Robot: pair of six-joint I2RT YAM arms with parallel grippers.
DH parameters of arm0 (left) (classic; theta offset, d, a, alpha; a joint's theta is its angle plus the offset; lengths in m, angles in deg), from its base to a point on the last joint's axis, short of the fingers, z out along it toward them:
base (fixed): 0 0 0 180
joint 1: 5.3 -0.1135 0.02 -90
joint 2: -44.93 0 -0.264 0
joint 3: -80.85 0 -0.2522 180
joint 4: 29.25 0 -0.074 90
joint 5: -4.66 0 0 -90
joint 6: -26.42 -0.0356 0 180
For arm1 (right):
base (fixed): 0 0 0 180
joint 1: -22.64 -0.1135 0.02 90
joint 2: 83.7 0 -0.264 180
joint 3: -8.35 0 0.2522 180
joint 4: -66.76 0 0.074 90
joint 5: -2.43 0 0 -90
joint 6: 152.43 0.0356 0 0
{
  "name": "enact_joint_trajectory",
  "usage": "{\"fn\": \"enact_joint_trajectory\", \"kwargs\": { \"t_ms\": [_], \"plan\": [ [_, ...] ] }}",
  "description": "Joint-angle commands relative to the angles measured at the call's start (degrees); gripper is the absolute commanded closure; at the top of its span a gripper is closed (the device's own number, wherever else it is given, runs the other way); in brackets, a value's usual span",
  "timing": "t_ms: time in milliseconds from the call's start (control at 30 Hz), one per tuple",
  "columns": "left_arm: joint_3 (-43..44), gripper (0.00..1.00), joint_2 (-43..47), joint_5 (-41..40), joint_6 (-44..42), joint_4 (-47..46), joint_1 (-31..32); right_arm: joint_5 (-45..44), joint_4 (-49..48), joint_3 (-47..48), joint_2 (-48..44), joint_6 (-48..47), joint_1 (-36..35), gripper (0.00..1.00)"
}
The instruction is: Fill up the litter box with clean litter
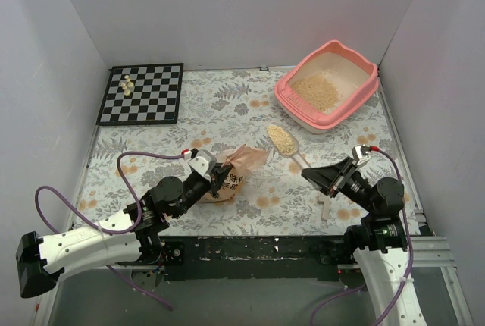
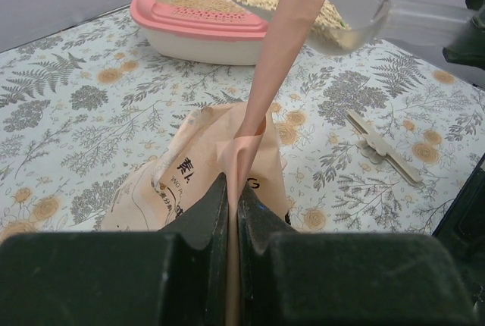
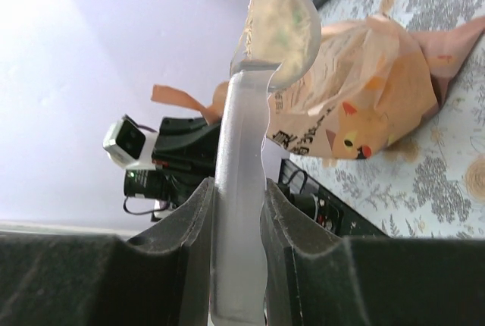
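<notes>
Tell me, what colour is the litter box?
The litter box is pink with a pale inside, clearest in the top external view.

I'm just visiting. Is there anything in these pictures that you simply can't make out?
How much is left in the bag: top view, its opaque paper and the left gripper hide the inside.
Which chess pieces stand on the chessboard: top view, too small.
The far side of the litter box: left wrist view, cut off by the top edge.
What the scoop holds: right wrist view, blurred and seen nearly edge-on.
</notes>
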Motion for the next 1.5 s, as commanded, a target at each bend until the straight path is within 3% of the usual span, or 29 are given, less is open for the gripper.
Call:
{"fn": "enact_joint_trajectory", "kwargs": {
  "t_ms": [0,500,1033,1267,1467],
  "plan": [
    [1.2,1.00,0.5,1.6,1.1,-3.9,0.2,-7.1,-12.6,2.3,3.3,2.9,0.2,0.99],
    [-1.7,1.00,-0.5,4.4,3.2,-7.5,0.2,-22.6,-28.6,8.0,23.1,-1.3,0.2,0.99],
    [-3.2,1.00,2.4,7.1,5.8,-7.0,0.3,-36.1,-33.3,18.4,49.0,-15.4,4.7,0.99],
    [-2.5,1.00,2.0,9.0,7.7,-5.8,0.3,-38.3,-22.8,29.8,59.6,-28.9,5.3,0.99],
    [-1.9,1.00,2.5,9.9,7.4,-5.2,0.3,-46.3,-4.7,43.1,69.4,-39.7,3.8,0.99]
  ]
}}
